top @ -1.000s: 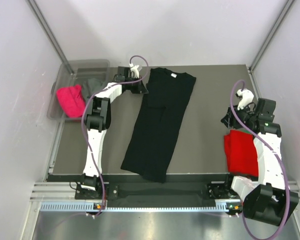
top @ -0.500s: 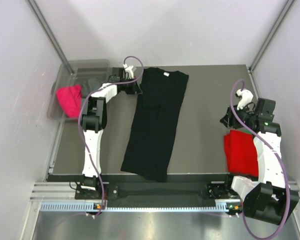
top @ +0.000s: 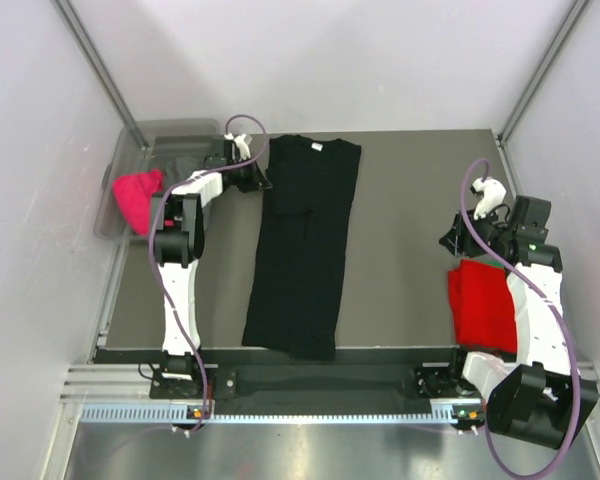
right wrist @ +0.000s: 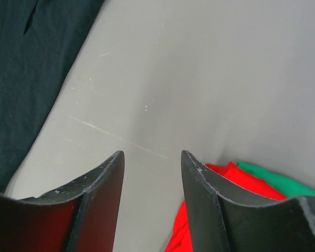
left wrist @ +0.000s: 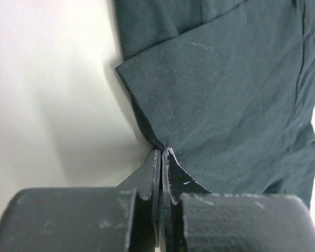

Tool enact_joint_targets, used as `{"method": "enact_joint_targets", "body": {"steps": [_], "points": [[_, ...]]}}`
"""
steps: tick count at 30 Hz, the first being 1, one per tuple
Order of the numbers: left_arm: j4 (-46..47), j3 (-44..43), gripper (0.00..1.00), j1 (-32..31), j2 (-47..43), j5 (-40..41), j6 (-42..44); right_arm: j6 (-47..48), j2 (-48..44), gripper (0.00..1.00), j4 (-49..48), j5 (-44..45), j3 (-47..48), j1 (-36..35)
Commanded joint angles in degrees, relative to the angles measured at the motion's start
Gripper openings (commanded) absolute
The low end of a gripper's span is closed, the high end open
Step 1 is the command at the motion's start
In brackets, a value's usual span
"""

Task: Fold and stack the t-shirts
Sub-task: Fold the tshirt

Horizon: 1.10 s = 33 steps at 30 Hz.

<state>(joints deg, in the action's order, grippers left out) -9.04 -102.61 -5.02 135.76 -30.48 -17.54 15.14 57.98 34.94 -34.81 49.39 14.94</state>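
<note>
A large black t-shirt [top: 305, 245] lies folded into a long strip down the middle of the table. My left gripper [top: 263, 181] is at its far left corner, shut on a fold of the black cloth [left wrist: 226, 100], with the jaws pinched on its edge [left wrist: 162, 150]. My right gripper [top: 450, 240] is open and empty at the right side, just above a folded red t-shirt [top: 482, 305] that lies on a green one [right wrist: 283, 181]. A pink shirt [top: 138, 198] and a grey one [top: 185, 166] lie in the tub.
A translucent grey plastic tub [top: 130, 150] stands at the table's far left corner. White walls close in on both sides. The table's front edge has a metal rail [top: 310, 385] by the arm bases.
My left gripper has moved left with the black shirt's corner, dragging the shirt's top part leftward so it lies straighter. The right arm has not moved.
</note>
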Motion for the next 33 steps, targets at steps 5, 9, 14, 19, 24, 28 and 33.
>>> {"method": "enact_joint_targets", "body": {"steps": [5,9,14,19,24,28,33], "points": [[2.80,-1.19,0.00,-2.80,-2.52,7.70,-6.02,-0.46,1.79,0.48,-2.86,-2.20,1.94,0.88],[-0.18,-4.69,0.02,-3.42,-1.82,10.79,-3.83,-0.55,1.79,0.48,-2.77,-2.28,1.68,0.79],[-3.88,-2.08,0.32,-3.42,-9.17,16.15,-0.65,-2.38,0.12,0.50,-1.55,-4.29,1.77,0.88],[-12.55,2.84,0.39,-3.60,-18.77,20.01,0.75,-8.62,4.32,0.59,-0.40,-16.51,1.07,-2.27],[-24.95,10.05,0.40,-3.42,-28.70,16.95,4.88,-9.16,9.08,0.60,0.67,-17.48,-0.16,-18.67],[-35.79,17.33,0.45,-3.07,-32.66,10.89,6.73,-12.93,16.28,0.60,-2.33,-18.27,-0.78,-25.56],[-37.19,35.97,0.56,-1.67,-43.03,8.85,5.15,-20.93,20.78,0.60,-6.98,-18.46,-4.81,-30.57]]}}
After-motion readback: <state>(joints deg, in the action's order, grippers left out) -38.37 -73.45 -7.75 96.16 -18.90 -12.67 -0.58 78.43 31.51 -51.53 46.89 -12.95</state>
